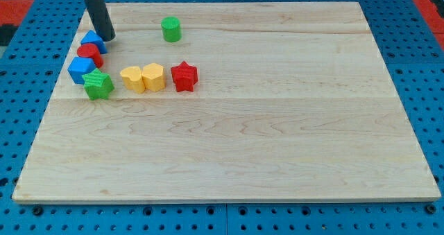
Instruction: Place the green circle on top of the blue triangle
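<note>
**Camera view: rod tip beside the blue triangle, green circle not yet pushed**

Camera view shows a pale wooden board on a blue pegboard. My tool is a plain dark rod with no jaws, so it neither spreads nor pinches; nothing is held. My tip rests near the view's top left, just beside the upper right edge of the blue triangle; I cannot tell whether they touch.

The green circle stands alone toward the view's right of my tip, well apart from it, with bare board between.

Below the blue triangle a column of blocks runs down the view: a red block, shape unclear, then a blue cube, then a green star. To the view's right of those sit two yellow blocks touching each other, then a red star.

I judge the task at its approach step: the circle looks unmoved. Next I would bring my tip round to the circle's far right side, then push it leftward, steadily, toward the triangle's upper side, keeping clear of the red block.
</note>
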You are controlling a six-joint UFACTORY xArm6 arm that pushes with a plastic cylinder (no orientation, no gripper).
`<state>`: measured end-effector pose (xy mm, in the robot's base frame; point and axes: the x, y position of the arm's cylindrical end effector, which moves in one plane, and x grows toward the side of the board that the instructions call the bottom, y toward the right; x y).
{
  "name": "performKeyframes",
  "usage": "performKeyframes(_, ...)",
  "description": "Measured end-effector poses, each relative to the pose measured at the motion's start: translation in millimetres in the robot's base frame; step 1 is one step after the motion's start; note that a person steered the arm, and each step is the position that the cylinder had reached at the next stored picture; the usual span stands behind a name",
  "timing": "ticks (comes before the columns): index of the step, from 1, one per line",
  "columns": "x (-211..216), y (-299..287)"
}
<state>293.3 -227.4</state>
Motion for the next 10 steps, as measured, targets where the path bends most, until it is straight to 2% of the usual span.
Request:
performKeyframes(1,0,4)
performKeyframes(3,32,122)
performKeyframes(4,20,196)
performKeyframes(5,-14,198)
performKeyframes(8,-42,72)
performKeyframes(10,3,120)
